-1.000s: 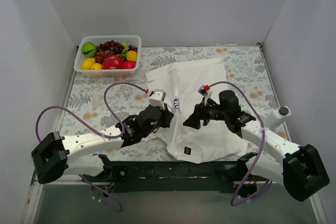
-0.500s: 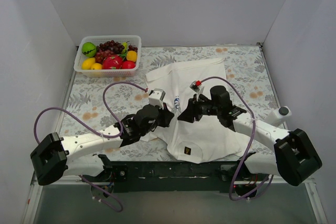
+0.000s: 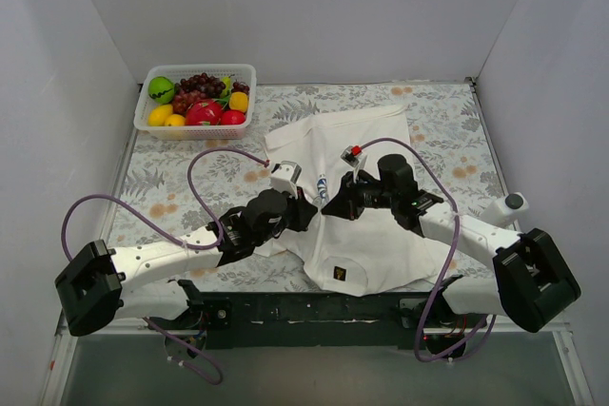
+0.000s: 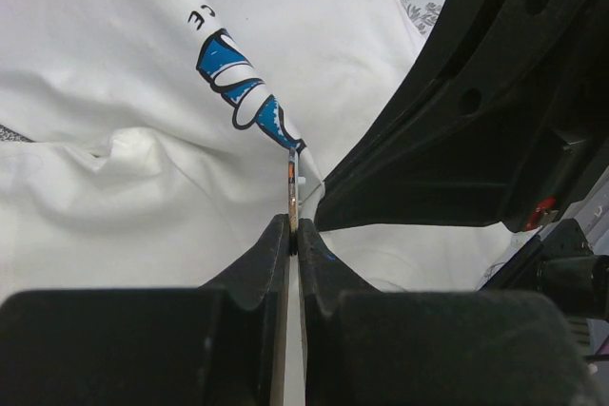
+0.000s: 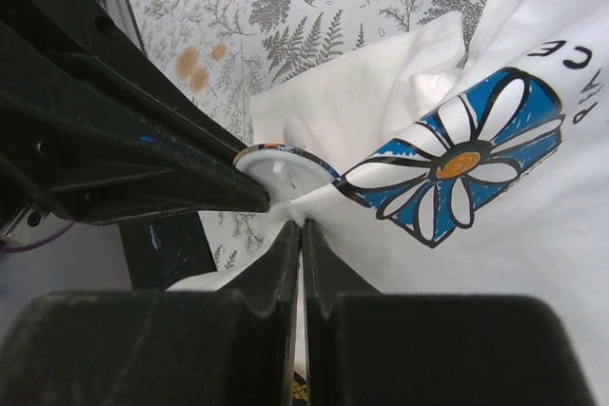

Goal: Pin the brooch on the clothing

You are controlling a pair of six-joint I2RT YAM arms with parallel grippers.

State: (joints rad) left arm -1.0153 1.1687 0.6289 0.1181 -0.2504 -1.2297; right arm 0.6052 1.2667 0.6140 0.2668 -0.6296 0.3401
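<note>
At the centre of the top view both arms meet over the T-shirt (image 3: 354, 130). The left gripper (image 4: 293, 235) is clamped on the brooch (image 5: 280, 163), holding it on edge with its pale back facing the cloth, just left of the daisy print (image 5: 455, 164) in the right wrist view. The right gripper (image 5: 302, 231), jaws together, seems to nip a raised fold of shirt right under the disc, likely so the pin meets a firm ridge of fabric

shirt (image 3: 371, 244): plain white;
daisy print (image 5: 457, 173): blue and white petals, orange middle, dark outlines;
brooch (image 5: 281, 161): pale whitish back, dark rim;
tablecloth (image 3: 447, 121): grey ferny leaves, orange blooms;
cables (image 3: 189, 181): purple
</note>
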